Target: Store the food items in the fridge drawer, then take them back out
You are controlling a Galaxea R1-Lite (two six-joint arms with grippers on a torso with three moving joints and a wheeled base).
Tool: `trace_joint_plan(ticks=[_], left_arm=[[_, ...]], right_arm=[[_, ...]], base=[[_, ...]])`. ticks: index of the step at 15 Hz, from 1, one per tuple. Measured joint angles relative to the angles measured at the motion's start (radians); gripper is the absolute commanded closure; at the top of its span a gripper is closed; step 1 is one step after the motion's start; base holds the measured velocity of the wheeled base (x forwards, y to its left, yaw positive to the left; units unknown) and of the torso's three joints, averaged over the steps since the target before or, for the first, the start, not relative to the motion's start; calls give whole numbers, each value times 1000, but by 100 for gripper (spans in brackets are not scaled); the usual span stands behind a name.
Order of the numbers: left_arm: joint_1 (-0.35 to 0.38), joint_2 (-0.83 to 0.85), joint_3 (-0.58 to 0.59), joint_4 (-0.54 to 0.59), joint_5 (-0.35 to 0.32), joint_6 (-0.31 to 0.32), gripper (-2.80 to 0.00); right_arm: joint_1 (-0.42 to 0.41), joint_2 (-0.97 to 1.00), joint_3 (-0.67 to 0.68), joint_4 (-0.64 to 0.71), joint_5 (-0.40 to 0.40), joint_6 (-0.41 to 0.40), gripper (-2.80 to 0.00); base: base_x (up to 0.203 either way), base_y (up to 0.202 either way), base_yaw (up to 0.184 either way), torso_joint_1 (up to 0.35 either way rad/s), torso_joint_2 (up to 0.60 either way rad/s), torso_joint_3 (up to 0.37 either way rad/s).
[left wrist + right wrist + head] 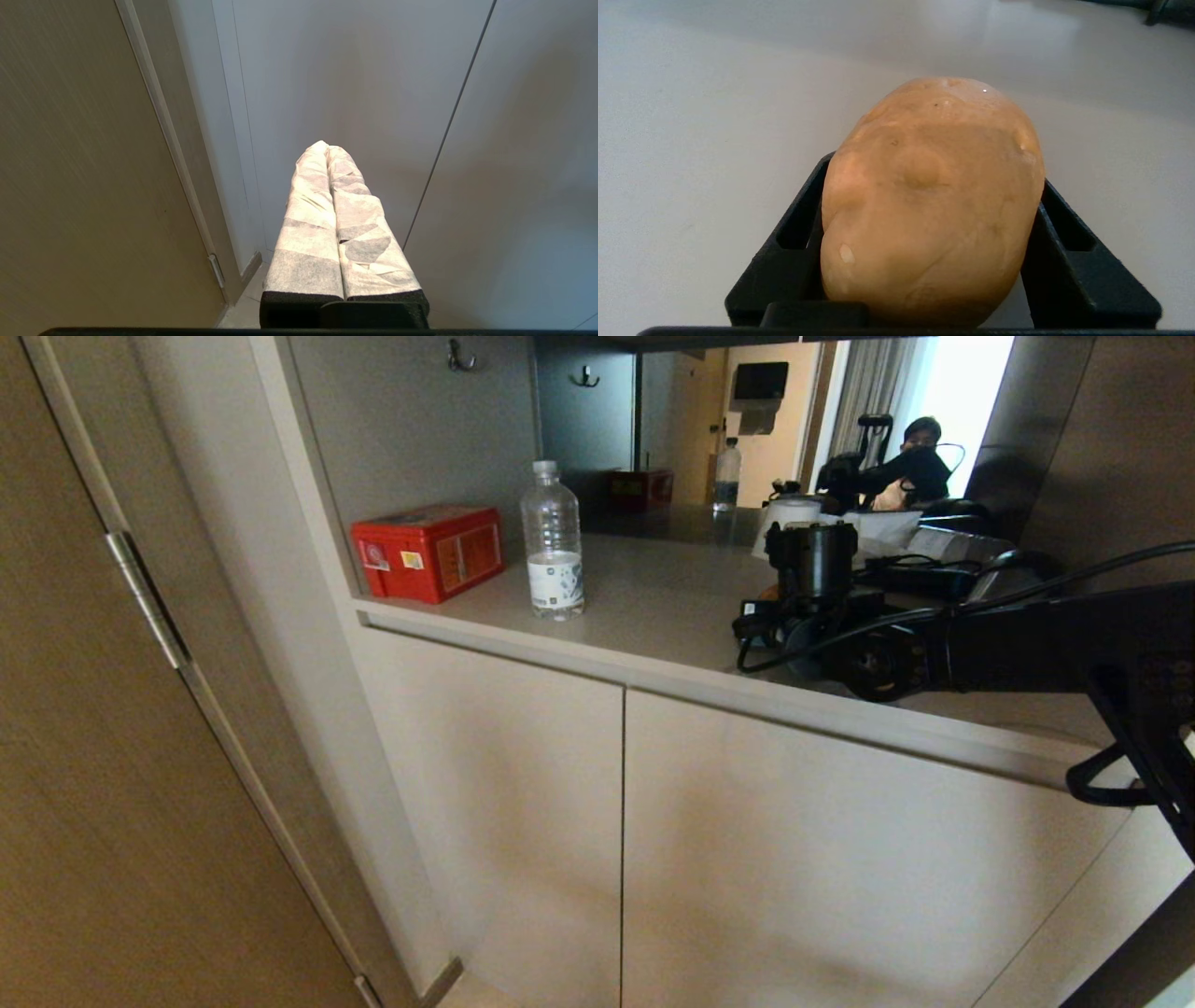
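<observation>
A tan-yellow potato [931, 200], one of the food items, lies on the pale counter [691, 140] between the black fingers [803, 219] of my right gripper [934, 172]. Both fingers press against its sides. In the head view the right arm [1027, 644] reaches in from the right over the counter [653, 597], and the potato is hidden behind the wrist. My left gripper [327, 148] is parked low in front of the cabinet doors [350, 70], its white-wrapped fingers pressed together with nothing between them. The fridge drawer is out of view.
A red box [428, 551] and a clear water bottle [553, 541] stand on the counter's left part. A mirror behind reflects a seated person [920, 453]. Closed cabinet doors [495, 803] lie below the counter, and a tall door with metal hinges [145, 597] is at left.
</observation>
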Motion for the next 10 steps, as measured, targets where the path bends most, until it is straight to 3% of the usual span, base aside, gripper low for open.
trace_joint_plan(ticks=[5,10], left_arm=[[0,0,0,0,0,0,0],[0,0,0,0,0,0,0]], right_arm=[[12,-90,84,1,2,15,0],[24,-322,328,15,44,17,0]], base=[[0,0,0,0,0,0],[0,0,0,0,0,0]])
